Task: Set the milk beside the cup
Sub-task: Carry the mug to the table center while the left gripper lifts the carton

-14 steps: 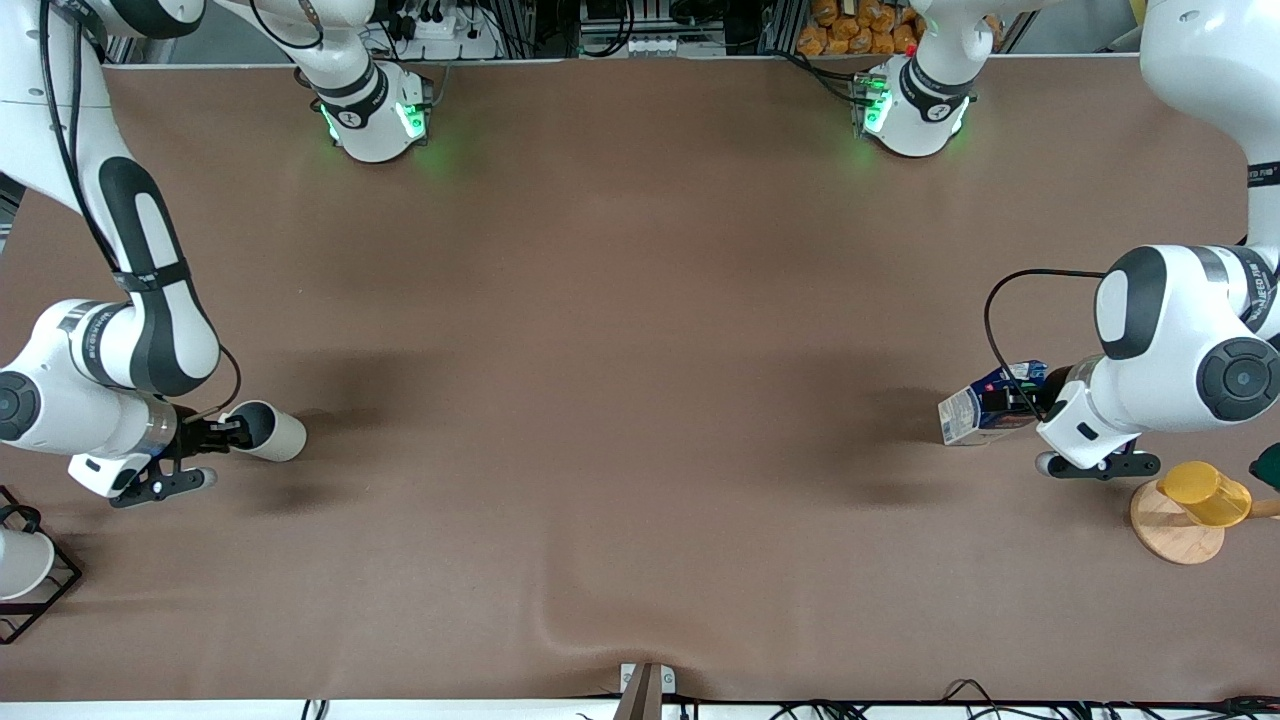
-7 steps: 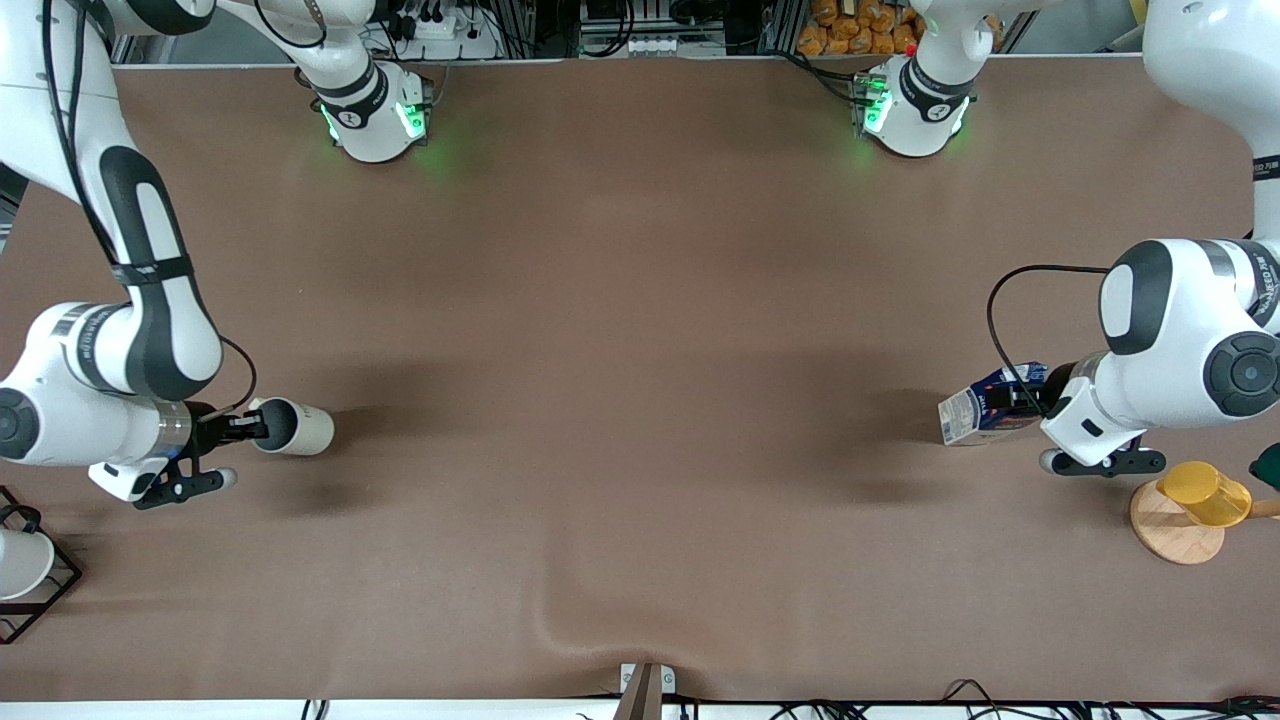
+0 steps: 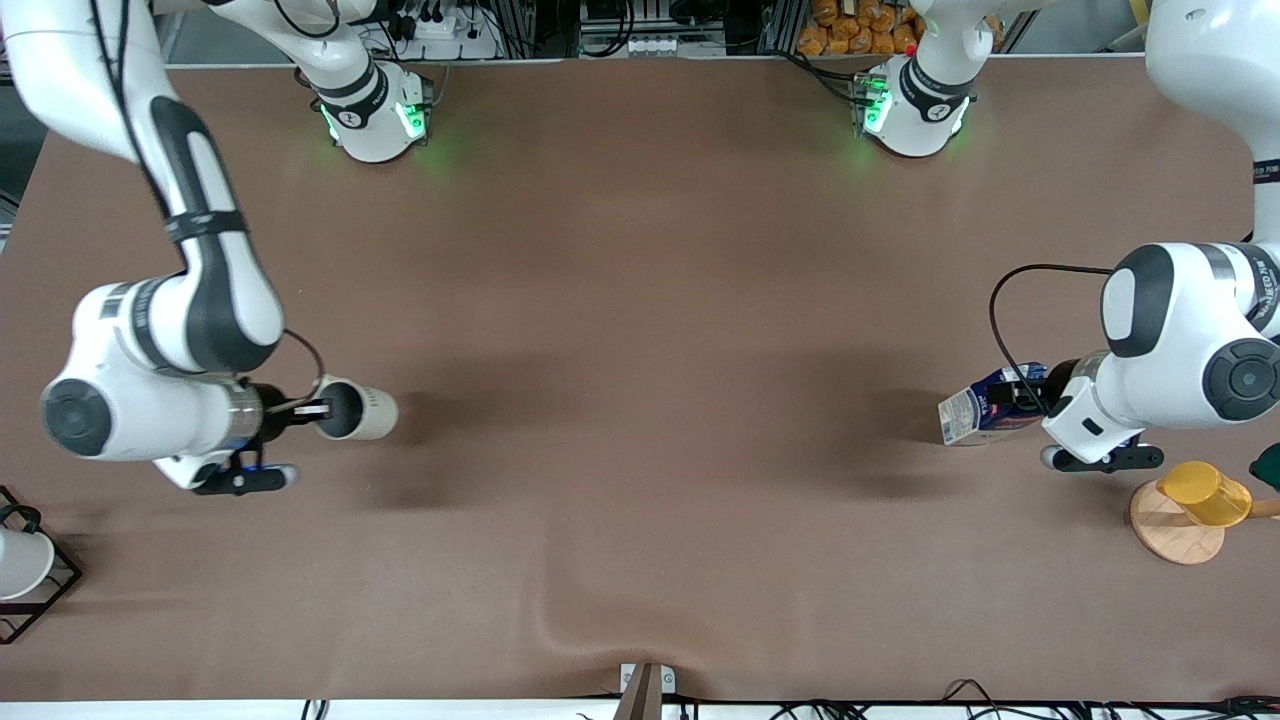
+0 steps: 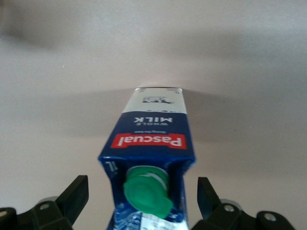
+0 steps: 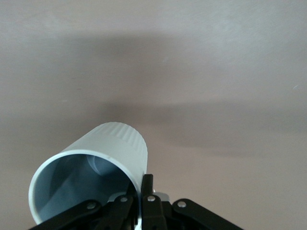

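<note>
Over the right arm's end of the table, the right gripper (image 3: pixel 318 408) pinches the grey mug's (image 3: pixel 358 410) rim to carry it; the left gripper (image 4: pixel 139 201) straddles the Pascal milk carton (image 4: pixel 151 143), fingers wide, ready to grasp.

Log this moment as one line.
right gripper: shut on cup rim, airborne | left gripper: open around milk | milk standing on table

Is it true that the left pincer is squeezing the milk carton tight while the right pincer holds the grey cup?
Not quite. The left wrist view shows the left pincer open, its fingers standing apart from the milk carton on both sides, not squeezing it. The rest is right: the right pincer is shut on the rim of the grey cup.
</note>
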